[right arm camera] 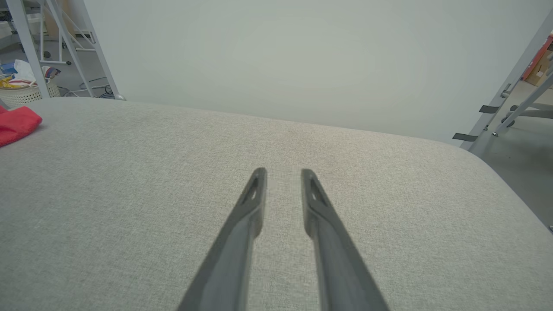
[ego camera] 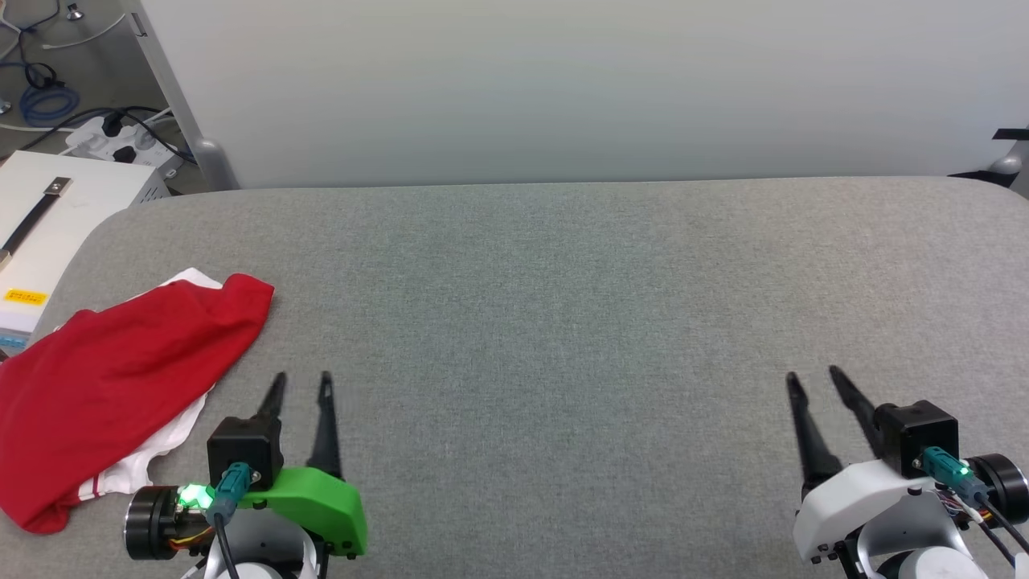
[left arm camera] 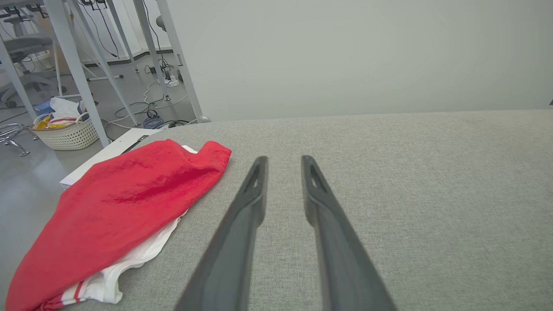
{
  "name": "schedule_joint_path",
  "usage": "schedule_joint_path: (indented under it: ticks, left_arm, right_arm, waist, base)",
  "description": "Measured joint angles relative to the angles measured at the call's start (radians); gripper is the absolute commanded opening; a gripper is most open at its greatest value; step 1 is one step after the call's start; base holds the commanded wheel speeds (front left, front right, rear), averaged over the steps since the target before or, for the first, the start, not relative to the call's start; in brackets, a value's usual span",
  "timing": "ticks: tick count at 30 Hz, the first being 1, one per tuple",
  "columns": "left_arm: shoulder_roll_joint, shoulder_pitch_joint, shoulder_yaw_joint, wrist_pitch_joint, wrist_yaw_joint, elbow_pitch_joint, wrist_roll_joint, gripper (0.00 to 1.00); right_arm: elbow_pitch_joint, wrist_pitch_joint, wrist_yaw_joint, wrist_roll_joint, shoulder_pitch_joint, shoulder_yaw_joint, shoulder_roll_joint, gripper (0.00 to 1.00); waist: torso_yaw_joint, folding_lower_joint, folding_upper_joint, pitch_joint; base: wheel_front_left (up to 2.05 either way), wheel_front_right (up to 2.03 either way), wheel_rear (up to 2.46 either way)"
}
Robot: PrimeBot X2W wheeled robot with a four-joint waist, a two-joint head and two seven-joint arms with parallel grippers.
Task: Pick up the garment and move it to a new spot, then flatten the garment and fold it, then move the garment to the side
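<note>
Spotting the garment (ego camera: 120, 378) bunched just left of the left gripper (ego camera: 302, 376), long axis slanting away and rightward. Looks like a left-arm grab. Parted and empty, that one; same for the right gripper (ego camera: 813, 374), well off to its right.

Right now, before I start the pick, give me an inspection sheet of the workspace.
Surface: grey fabric table, flat, no stains seen.
Job's things: shirt bunched at the table's left edge, red over white, not folded.
Clutter: white box beside the table's left edge; basket on the floor.
Pincers: left pincer open, holding nothing, right of the shirt and apart from it; right pincer open, holding nothing, over bare table.
Cables: loose cables and a power strip on the floor past the far left corner.
Surroundings: pale wall behind the table; metal frame legs at left.
</note>
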Motion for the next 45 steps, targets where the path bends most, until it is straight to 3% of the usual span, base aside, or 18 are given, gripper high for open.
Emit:
schedule_joint_path:
  ticks: [45]
  left_arm:
    - [0.000, -0.004, -0.045, -0.084, -0.017, 0.030, -0.074, 1.00]
  right_arm:
    - [-0.005, -0.053, 0.000, 0.115, 0.000, -0.015, 0.000, 1.00]
  waist:
    - [-0.017, 0.0000, 0.0000, -0.009]
  base:
    - [0.00, 0.00, 0.00]
